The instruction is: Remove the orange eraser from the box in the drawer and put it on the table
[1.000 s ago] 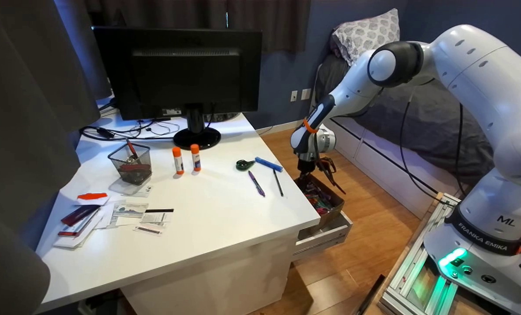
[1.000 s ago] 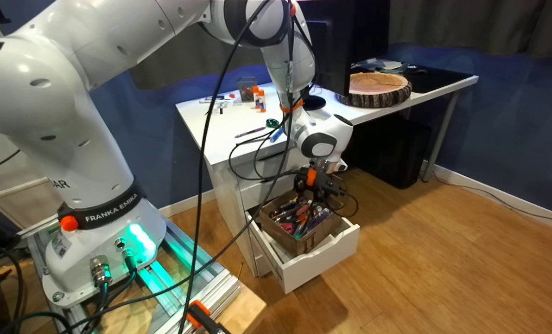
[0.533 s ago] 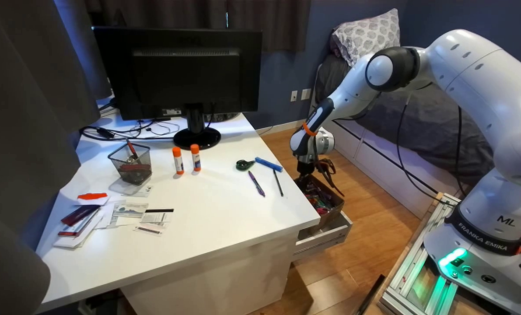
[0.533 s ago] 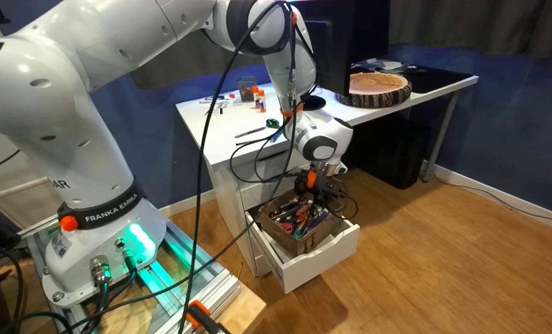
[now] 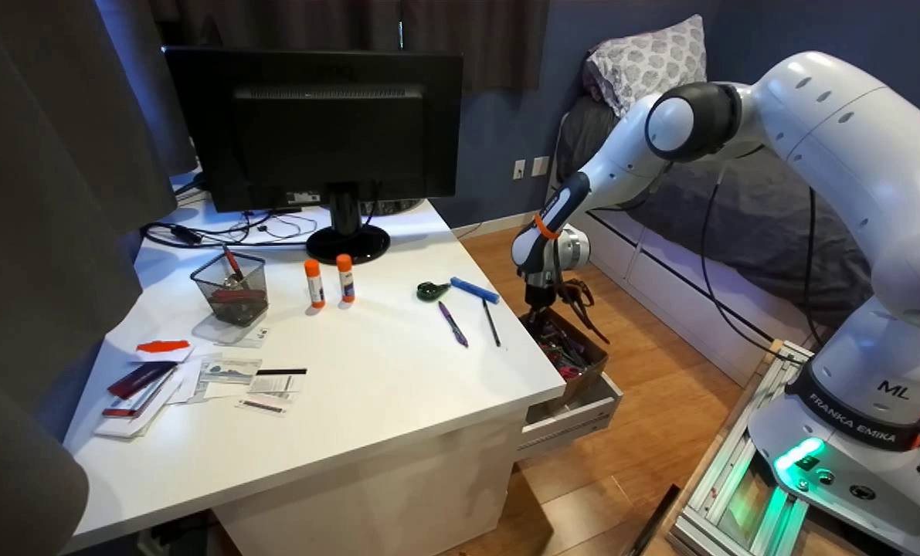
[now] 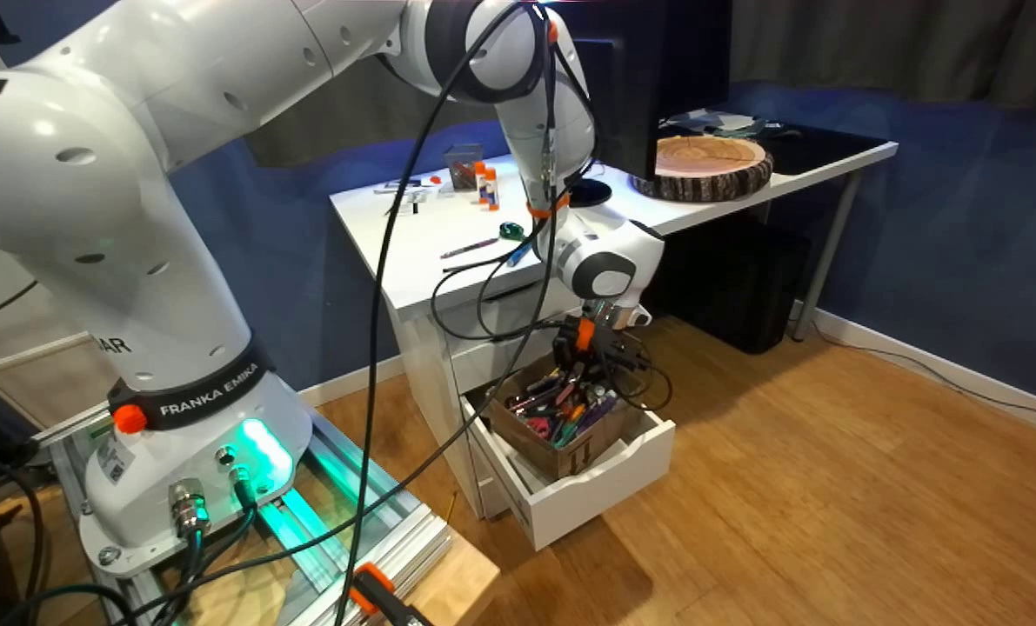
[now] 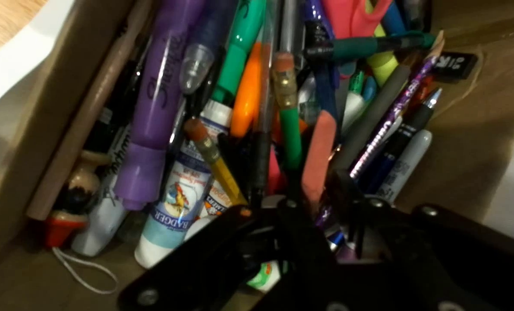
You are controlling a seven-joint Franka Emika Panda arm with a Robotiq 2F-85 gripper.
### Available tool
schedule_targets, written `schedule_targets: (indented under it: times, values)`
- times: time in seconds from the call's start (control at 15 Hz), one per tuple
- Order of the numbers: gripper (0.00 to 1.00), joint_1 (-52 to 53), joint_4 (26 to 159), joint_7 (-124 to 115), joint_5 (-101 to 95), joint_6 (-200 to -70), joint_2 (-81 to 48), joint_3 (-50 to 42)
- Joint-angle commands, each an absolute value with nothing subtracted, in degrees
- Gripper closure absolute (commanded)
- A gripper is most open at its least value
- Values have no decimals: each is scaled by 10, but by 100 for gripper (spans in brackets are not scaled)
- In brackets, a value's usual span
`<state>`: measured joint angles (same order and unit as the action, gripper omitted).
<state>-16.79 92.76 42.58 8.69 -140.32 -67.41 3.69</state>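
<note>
The orange eraser (image 7: pixel 319 153), pinkish orange and flat, stands tilted among pens in the wrist view. My gripper (image 7: pixel 320 185) reaches down into the box; its dark fingers are close together, one on each side of the eraser's lower end, and look shut on it. The box (image 6: pixel 561 461) is brown cardboard, full of pens and markers, and sits in the open white drawer (image 6: pixel 604 494). The gripper also shows in both exterior views (image 5: pixel 534 316) (image 6: pixel 577 369), at the box's far end. The white table (image 5: pixel 398 378) stands above the drawer.
On the table lie a purple pen (image 5: pixel 453 324), a black pen (image 5: pixel 491 323), a blue marker (image 5: pixel 474 290) and a green round item (image 5: pixel 432 291). Glue sticks (image 5: pixel 314 283), a mesh cup (image 5: pixel 232 293) and a monitor (image 5: pixel 313 131) stand behind. Cables (image 6: pixel 448 330) hang beside the arm.
The arm came down slightly between one second and half a second ago, then held nearly still. The fingers seem to have drawn together, and more pens show beside them.
</note>
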Motion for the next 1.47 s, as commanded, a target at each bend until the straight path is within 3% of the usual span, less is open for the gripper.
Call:
schedule_targets:
  times: [0.0,0.13,0.87,1.4]
  values:
    - [90,-174,924,408,64,-1376,-670,40]
    - [100,-177,933,407,65,-1361,-659,41]
    - [97,-269,1037,511,119,-1253,-512,91]
    - [97,-328,1140,630,374,-1112,-353,139]
